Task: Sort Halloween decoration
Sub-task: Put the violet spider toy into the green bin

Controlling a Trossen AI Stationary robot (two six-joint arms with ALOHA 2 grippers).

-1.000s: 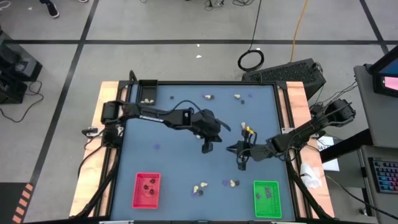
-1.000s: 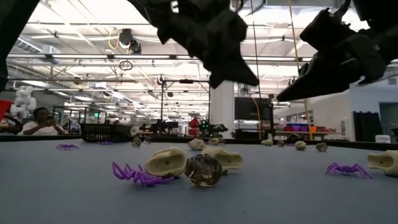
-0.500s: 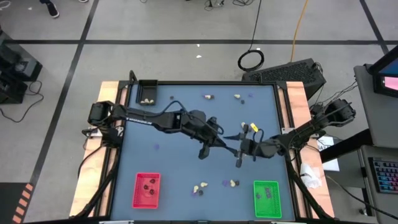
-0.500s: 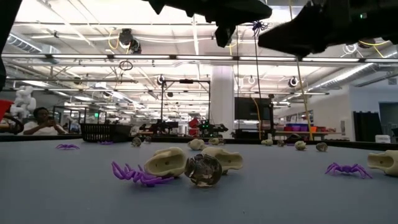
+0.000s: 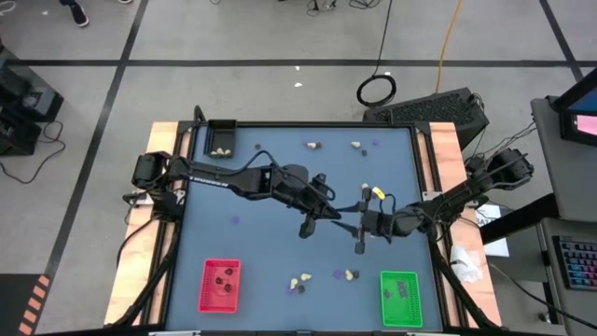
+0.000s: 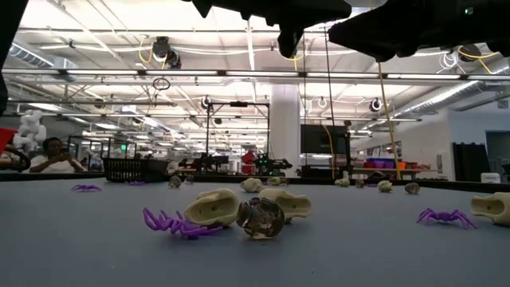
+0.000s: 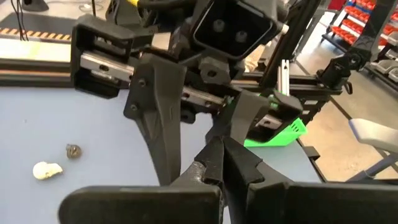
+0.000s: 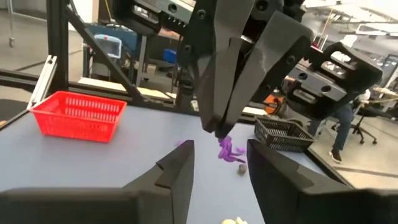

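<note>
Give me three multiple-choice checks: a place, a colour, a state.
1. Tray on the right arm's side? A red B green tray C black
2. Colour of the trinket in the left pincer? A cream B black C purple
3. Right pincer? A open B shut on a tray C shut on a cream lump
Answers: B, the high view shows it there; C, purple legs hang from the shut tips; A, its fingers stand apart.

plastic on a matt blue mat

the table (image 5: 280, 280) looks smooth and matt; red tray (image 5: 220, 285) and green tray (image 5: 401, 299) are meshed plastic; the purple spider (image 8: 231, 149) looks soft, shiny plastic.
</note>
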